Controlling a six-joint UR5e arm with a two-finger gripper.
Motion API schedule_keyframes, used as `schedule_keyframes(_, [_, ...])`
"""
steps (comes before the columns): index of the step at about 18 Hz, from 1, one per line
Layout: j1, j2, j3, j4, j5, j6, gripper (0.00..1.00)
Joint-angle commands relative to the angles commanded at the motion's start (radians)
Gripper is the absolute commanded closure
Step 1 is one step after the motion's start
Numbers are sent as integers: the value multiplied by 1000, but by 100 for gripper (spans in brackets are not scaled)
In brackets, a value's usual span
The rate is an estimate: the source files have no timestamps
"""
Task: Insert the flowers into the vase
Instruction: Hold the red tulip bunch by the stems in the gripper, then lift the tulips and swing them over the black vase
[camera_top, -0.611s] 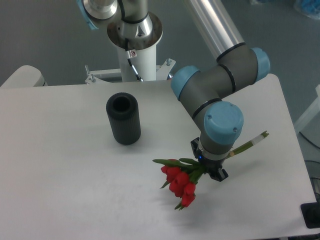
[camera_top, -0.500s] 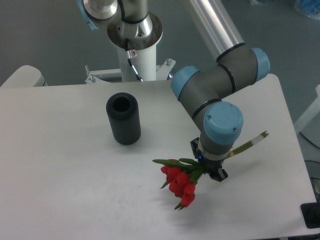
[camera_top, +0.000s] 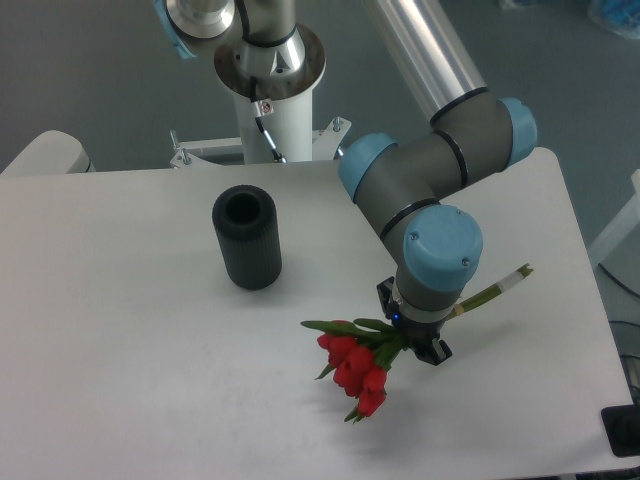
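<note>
- Hand (camera_top: 414, 338) is sitting under the blue wrist cap, mostly hidden; it's pinching the flowers (camera_top: 357, 364) at mid-stem, w/ dark finger parts showing either side of the stems.
- Flowers are lying roughly level: red buds pointing lower-left, pale stem ends (camera_top: 508, 281) sticking out upper-right past the wrist. Can't tell if the bunch is clear of the counter (camera_top: 120, 330) or brushing it.
- Vase (camera_top: 246, 237) is standing upright, mouth open, well apart from the bunch, up-left on the counter.
- Step in hand, as I'm reading it: carrying the bunch to the vase.
- To do it well: lift enough so buds aren't dragging, swing the wrist so stem ends are pointing down, buds up.
- Centre stem ends over the mouth before lowering; go down straight so stems aren't catching the rim or tipping the vase.
- Grip is looking off-centre, so watch for the bunch pivoting or slipping.
</note>
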Motion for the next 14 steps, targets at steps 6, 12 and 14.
schedule_keyframes(6, [-34,20,-15,9,-123,-153,87])
schedule_keyframes(12, [-35,67,-29,23,-389,-213,88])
schedule_keyframes(14, [-26,92,-57,21,-538,-247,89])
